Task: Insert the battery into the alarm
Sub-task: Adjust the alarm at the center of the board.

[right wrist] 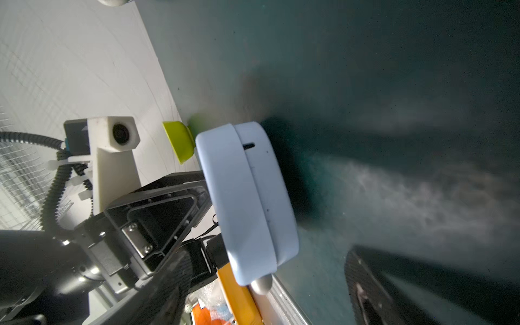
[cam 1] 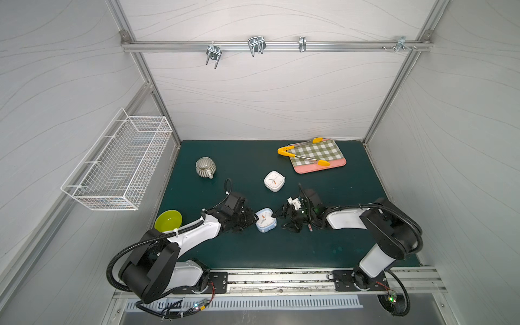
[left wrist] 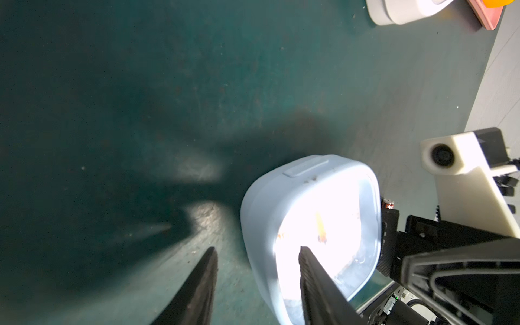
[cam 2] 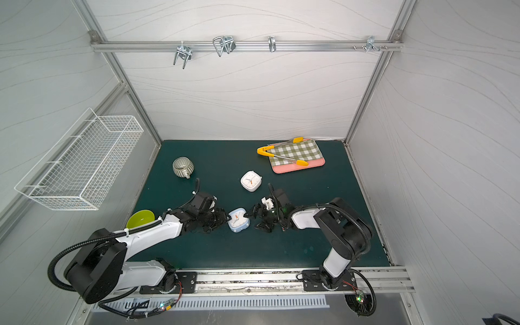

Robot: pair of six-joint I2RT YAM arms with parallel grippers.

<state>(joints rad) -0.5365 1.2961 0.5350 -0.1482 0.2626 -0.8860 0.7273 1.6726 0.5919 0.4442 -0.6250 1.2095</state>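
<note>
Here, white walls (cam 1: 267, 92) enclose a dark green mat (cam 1: 253, 247) below a rail (cam 1: 281, 46).

Top views look down; wrist views closely share the alarm (left wrist: 309, 225).

Blown-out glare on alarm (left wrist: 318, 225)

Pairs glossy white shells (cam 1: 197, 235) with matte black joints (cam 1: 152, 270). Runs ribbed black hoses (right wrist: 53, 188) alongside, cinched with white zip ties (cam 1: 176, 232). Carries cream camera housings (left wrist: 461, 157) and black, ridged fingers (left wrist: 201, 284).
</note>
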